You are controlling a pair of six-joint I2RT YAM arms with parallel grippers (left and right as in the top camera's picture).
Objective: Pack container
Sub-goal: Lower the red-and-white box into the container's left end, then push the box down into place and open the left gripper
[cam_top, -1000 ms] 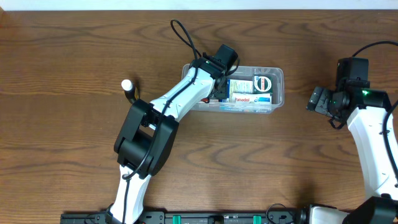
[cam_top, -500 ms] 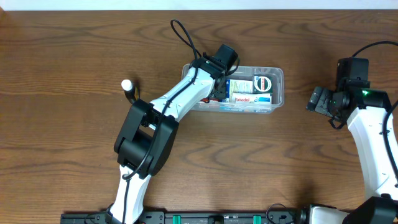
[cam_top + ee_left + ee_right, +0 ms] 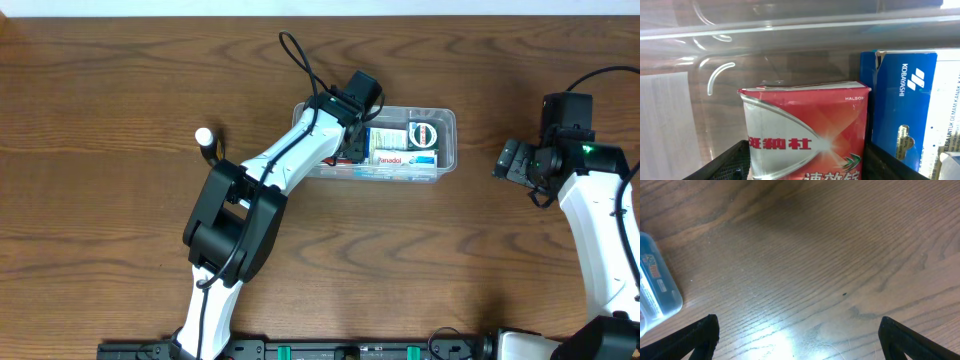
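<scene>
The clear rectangular plastic tub sits far-centre on the wooden table, its long axis running left to right. Inside its left end, the left gripper straddles a small red carton. The right gripper waits well apart to the right, jaws wide and empty.

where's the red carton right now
In the left wrist view the red carton sits inside the container at its left end, between the left gripper's fingers, beside a blue box.

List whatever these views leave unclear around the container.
Left wrist: left gripper fingers cut off by the bottom edge; grip on red carton unclear.
Overhead: left arm covers the container left end.
Overhead: white-capped item too small to identify.
</scene>
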